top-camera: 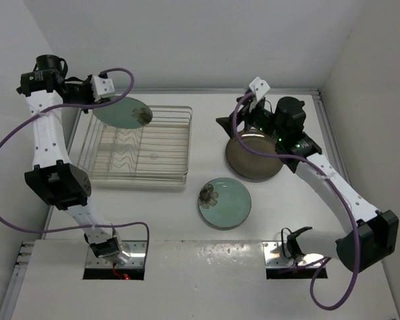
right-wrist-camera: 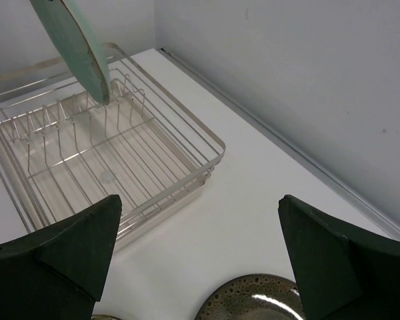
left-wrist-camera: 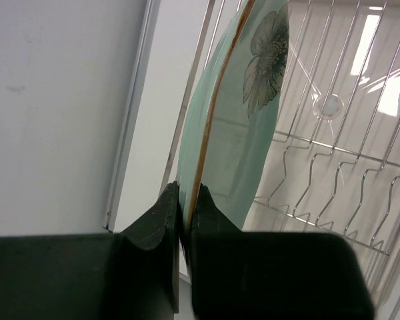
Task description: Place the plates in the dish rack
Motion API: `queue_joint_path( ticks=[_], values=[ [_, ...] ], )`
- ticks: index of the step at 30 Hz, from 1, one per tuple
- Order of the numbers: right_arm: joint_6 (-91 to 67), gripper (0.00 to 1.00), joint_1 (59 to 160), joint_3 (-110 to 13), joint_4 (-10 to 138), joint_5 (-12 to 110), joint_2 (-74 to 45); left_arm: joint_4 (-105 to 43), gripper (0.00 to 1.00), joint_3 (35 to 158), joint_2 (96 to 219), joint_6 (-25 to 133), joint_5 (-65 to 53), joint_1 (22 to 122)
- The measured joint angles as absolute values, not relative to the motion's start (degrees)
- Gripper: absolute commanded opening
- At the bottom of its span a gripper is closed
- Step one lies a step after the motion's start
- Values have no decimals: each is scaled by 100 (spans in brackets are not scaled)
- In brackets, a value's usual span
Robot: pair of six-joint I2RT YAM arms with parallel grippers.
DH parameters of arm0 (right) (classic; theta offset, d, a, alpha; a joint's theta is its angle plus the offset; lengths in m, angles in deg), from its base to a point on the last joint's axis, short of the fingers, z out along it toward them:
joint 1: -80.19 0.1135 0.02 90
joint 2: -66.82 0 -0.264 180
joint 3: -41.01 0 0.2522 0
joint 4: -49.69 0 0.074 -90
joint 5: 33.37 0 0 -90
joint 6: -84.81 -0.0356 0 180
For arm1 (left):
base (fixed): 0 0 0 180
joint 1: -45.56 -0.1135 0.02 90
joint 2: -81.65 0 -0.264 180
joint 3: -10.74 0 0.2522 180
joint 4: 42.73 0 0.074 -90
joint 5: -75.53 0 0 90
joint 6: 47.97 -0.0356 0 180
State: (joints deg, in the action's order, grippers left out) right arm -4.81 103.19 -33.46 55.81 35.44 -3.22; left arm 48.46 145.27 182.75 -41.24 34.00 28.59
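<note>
Mint-green plate [top-camera: 123, 112], pinched at its rim by the left gripper [left-wrist-camera: 185, 220], hangs over the dish rack [top-camera: 140, 175] — none loaded yet; right gripper [right-wrist-camera: 199, 220] gapes empty by the brown plate [top-camera: 253, 160].

Mint plate [top-camera: 123, 112] edge-up over wire rack [top-camera: 140, 176]

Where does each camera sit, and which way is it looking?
Top external: high above and behind the arms, looking down on the table; both arms show, the dish rack at left.
Left wrist: on the left arm, looking along the left gripper, shut on a mint plate held on edge over the rack; two dark fingers show.
Right wrist: over the brown plate, facing the rack; the open right gripper shows.
Both wrist views share the rack and held plate.
</note>
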Motion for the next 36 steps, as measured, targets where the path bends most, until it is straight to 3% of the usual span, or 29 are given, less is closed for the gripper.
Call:
queue_joint_path(
  ticks=[18,36],
  values=[
    [-483,100,10905,-3764,5813,4186,-536,4942,0,14580,19261,-4646,3929,2573],
    [-188,100,11233,-4122,6055,4626,-685,5093,0,14164,19482,-5153,4031,2520]
  ],
)
